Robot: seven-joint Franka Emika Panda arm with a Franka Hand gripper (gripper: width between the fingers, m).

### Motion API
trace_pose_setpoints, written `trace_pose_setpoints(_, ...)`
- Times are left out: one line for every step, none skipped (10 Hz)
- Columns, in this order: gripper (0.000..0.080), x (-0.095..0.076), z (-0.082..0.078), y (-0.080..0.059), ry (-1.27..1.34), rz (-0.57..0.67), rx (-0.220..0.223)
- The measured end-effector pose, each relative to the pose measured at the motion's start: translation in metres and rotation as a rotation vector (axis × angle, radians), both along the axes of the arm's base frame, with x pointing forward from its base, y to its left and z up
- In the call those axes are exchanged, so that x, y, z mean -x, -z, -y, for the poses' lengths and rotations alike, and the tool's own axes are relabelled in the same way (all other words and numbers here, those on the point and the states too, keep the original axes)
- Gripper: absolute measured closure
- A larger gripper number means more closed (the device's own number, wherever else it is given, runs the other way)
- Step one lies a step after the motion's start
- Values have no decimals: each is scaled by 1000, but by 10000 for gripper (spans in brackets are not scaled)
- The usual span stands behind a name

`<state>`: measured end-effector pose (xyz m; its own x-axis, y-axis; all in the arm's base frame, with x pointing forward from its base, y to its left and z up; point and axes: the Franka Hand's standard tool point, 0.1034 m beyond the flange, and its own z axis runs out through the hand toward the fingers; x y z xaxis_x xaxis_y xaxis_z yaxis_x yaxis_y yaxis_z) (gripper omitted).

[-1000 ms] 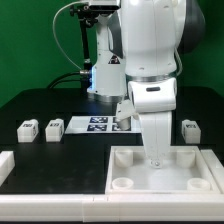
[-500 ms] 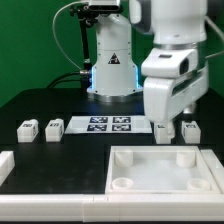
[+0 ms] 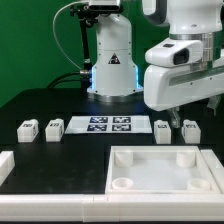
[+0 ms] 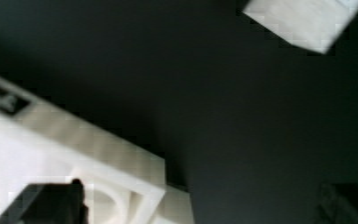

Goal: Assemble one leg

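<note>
Four small white legs with tags lie on the black table: two at the exterior view's left [image 3: 27, 128] [image 3: 53, 128] and two at its right [image 3: 164, 128] [image 3: 190, 129]. The large white tray-like part [image 3: 126, 158] lies at the front. My gripper [image 3: 177, 116] hangs just above the two right legs, apart from them. In the wrist view my gripper [image 4: 202, 206] is open and empty, with dark fingertips [image 4: 51, 205] set wide. The tagged corner of the white tray lies beside one finger. Another white piece [image 4: 309, 20] shows farther off.
The marker board [image 3: 108, 125] lies flat between the two pairs of legs. A white bracket [image 3: 5, 165] sits at the front of the exterior view's left. The robot base [image 3: 112, 70] stands at the back.
My arm has lifted off the tray and swung to the exterior view's right, and now hovers above the two right legs. The legs and the tray have not moved.
</note>
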<state>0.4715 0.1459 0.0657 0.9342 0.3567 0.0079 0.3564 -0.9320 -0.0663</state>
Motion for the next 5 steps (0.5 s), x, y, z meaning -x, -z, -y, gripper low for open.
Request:
trace_pose_setpoints(151,11,-5,6,97,-26,8)
trace_pose_setpoints(151,19,-7,11,220,-48,10)
trace_pose_setpoints(151,26,-8,18,303,-63,8)
trace_pose_setpoints(151,26,-8,23,351,-39,-13)
trace_pose_setpoints(151,31,-6,23,323,-86,8)
